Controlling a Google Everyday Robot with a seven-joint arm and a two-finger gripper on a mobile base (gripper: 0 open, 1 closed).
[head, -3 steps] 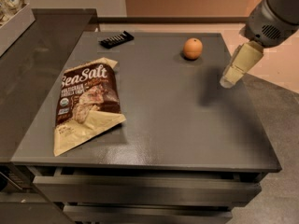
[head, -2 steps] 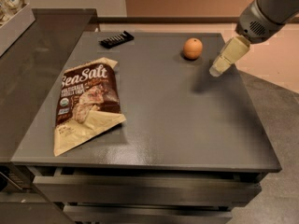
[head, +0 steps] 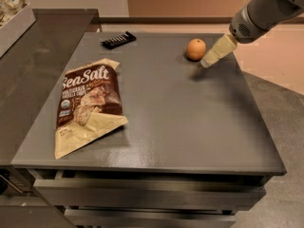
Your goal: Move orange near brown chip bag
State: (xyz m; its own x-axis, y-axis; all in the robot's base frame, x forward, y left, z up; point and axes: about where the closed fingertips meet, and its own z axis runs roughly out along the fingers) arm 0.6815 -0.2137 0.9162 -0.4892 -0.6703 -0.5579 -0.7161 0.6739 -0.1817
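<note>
The orange (head: 196, 49) sits on the grey table (head: 180, 113) near its far edge, right of the middle. The brown chip bag (head: 87, 104) lies flat on the left half of the table, its "Sea Salt" lettering facing up. My gripper (head: 207, 62) comes in from the upper right on a grey arm, its cream fingers (head: 217, 51) pointing down and left. Its tip is just to the right of the orange, a little in front of it, close to it and well above the tabletop. It holds nothing.
A small black remote-like bar (head: 118, 40) lies at the table's far left edge. A darker counter (head: 33, 65) adjoins the table on the left, with a box (head: 14, 18) at its far corner. Drawers (head: 142, 194) front the table below.
My gripper has moved left and toward the far edge, from the table's right side to right beside the orange. The orange and the bag have not moved.
</note>
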